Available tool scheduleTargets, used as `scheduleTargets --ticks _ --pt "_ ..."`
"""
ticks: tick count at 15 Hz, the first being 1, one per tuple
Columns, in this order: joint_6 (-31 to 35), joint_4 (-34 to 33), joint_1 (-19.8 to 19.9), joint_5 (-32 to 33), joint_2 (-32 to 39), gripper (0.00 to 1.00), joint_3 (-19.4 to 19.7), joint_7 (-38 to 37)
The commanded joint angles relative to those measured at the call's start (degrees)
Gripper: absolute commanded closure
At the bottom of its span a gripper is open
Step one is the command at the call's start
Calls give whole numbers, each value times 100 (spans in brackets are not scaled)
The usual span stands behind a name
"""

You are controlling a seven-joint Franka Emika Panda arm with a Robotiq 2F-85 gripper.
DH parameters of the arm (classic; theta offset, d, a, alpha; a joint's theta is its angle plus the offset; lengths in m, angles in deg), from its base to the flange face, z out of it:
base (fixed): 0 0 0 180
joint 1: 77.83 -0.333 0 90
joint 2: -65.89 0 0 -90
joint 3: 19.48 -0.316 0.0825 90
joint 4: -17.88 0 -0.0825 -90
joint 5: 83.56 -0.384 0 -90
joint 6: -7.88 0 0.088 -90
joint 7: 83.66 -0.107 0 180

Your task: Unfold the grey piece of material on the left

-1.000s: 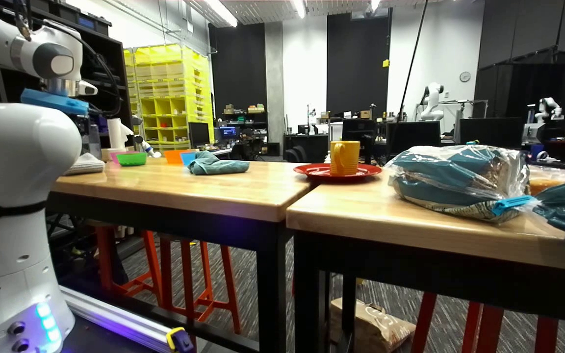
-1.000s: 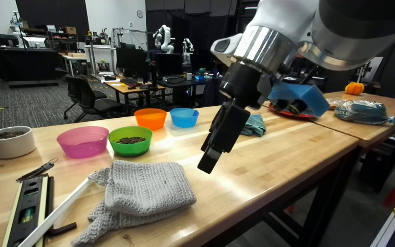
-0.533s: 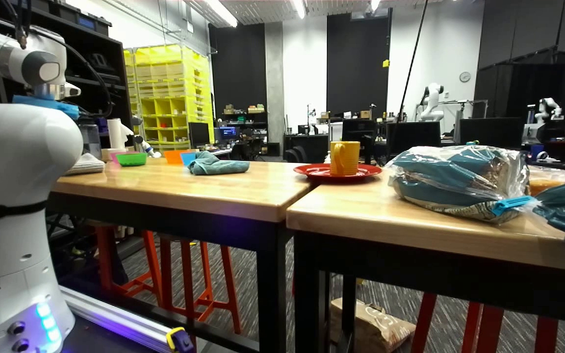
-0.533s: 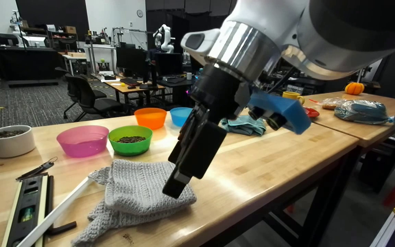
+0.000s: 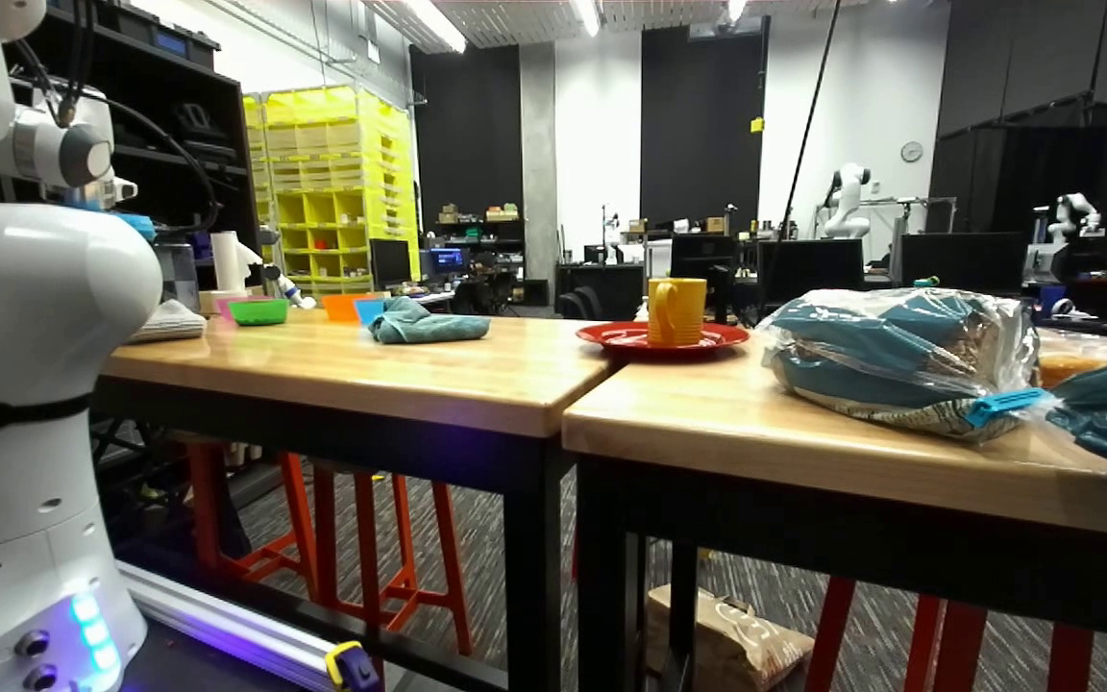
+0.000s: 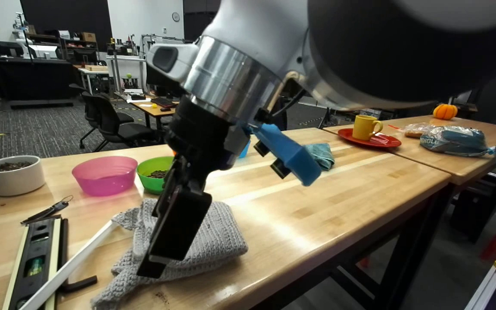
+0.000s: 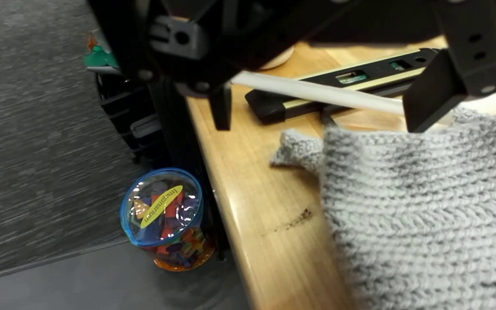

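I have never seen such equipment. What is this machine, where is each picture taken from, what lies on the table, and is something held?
It is a white robot arm ending in a two-fingered pincer. Two pictures come from cameras outside the robot; the third from a camera on its wrist, so the dark fingers show near the top. On the wooden table are a folded grey cloth, a spirit level with a white strip across it, a pink bowl and a green bowl. Farther along, a yellow mug stands on a red plate. Nothing is held: the fingers are apart. I cannot tell whether they touch the cloth.
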Motion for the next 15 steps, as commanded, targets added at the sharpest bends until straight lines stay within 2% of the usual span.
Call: scheduleTargets --ticks 1,3,4,5,6,12,13,15 --pt "-78 -483 248 400 461 0 -221 76" --pt "-88 -607 364 547 608 1 -311 66" --pt "-89 -652 424 617 670 9 -353 54" --pt "-94 -691 485 677 720 8 -396 40" --pt "-103 -708 545 796 759 11 -428 -14" --pt "-404 -735 868 1071 771 4 -607 -201" --pt "-461 -740 902 1034 749 31 -636 -196" --pt "-553 -774 947 996 750 29 -680 -180"
